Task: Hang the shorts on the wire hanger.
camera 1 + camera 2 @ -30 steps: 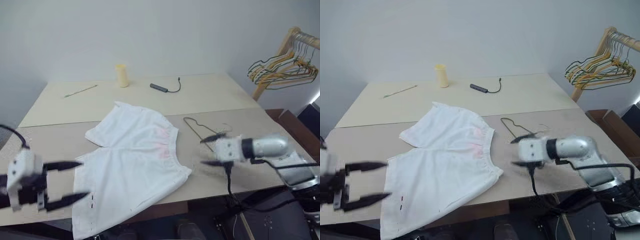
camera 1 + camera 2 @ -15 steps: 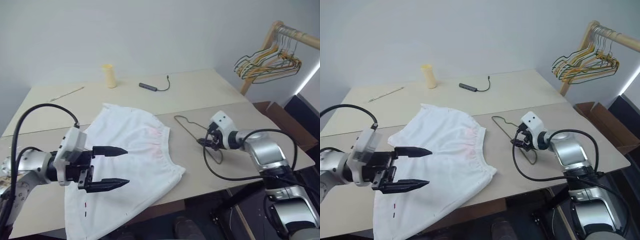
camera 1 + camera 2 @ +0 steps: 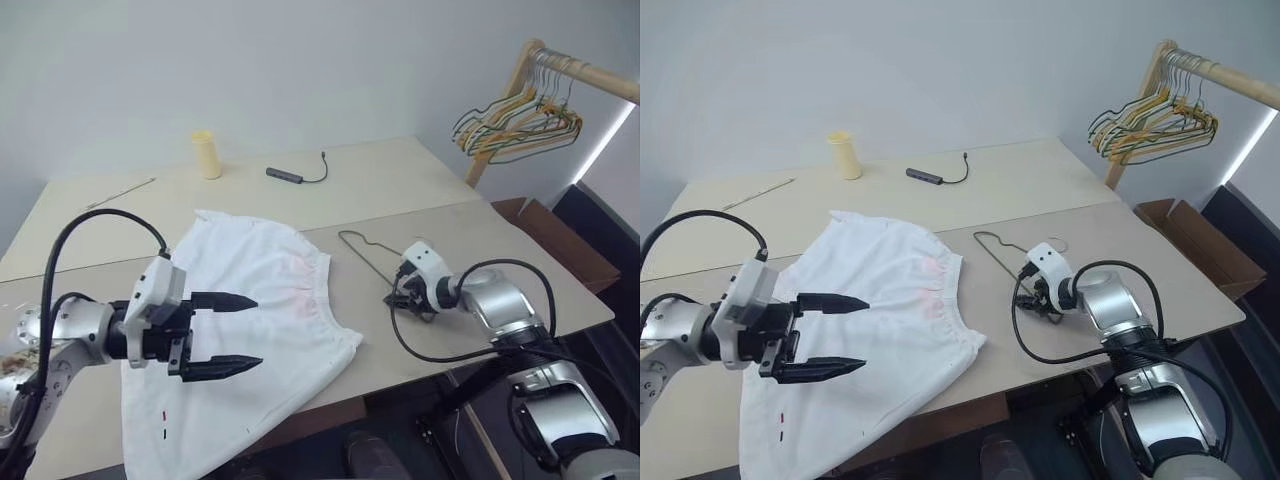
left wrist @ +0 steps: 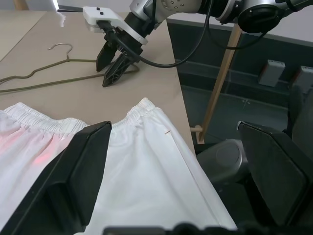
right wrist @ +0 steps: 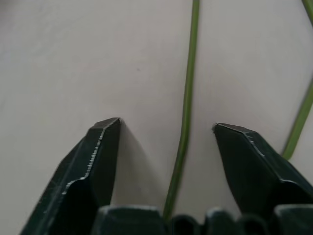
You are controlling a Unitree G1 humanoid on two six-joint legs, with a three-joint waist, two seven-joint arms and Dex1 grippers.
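i see white shorts [image 3: 245,330] with a faint pink patch near the gathered waistband and tiny dark hem marks, on a pale beige table [image 3: 400,190]; the wire hanger [image 3: 372,255] reads dark grey-green; both grippers have black fingers; a pale yellow cup [image 3: 206,154] stands behind; green, yellow, orange hangers [image 3: 515,120] hang by a wooden rail

We cannot see the near corner of the wire hanger [image 3: 372,259]; the right hand [image 3: 404,299] covers it. The left hand [image 3: 228,335] hides part of the shorts [image 3: 262,312]. Their tiny hem marks are unreadable.
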